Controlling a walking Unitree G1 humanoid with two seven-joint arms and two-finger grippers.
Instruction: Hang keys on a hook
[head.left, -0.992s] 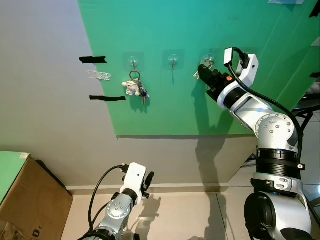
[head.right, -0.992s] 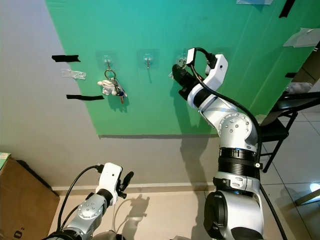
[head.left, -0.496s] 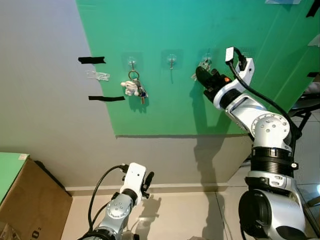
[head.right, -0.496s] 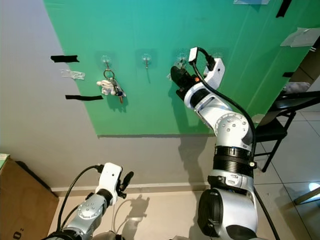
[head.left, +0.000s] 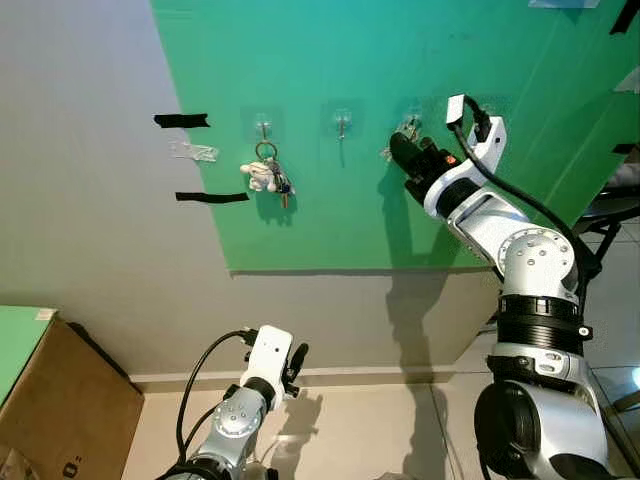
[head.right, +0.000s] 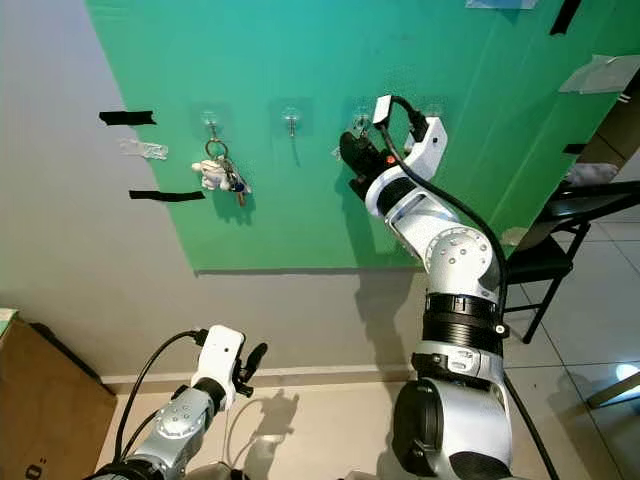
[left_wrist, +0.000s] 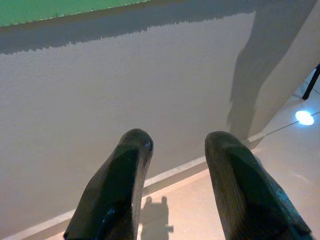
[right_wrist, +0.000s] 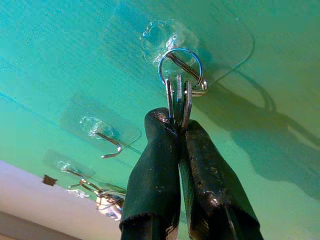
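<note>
Our keys (right_wrist: 178, 95) sit pinched in the right gripper (right_wrist: 180, 131), jaws clenched on the blades, their ring (right_wrist: 180, 67) looped over the hook (right_wrist: 176, 59) on the green board (head.left: 420, 200), near its middle. Another key bunch (head.left: 268, 176) hangs from the leftmost hook (head.left: 264, 127). Our left gripper (left_wrist: 175, 142) hangs low, jaws released, facing the wall (left_wrist: 125, 90).

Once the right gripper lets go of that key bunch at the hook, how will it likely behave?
The keys are loose blades on a ring that appears looped over the clear adhesive hook, so they would probably swing and settle hanging. Pinched in the right gripper, thin smooth metal might pivot or slip.
</note>
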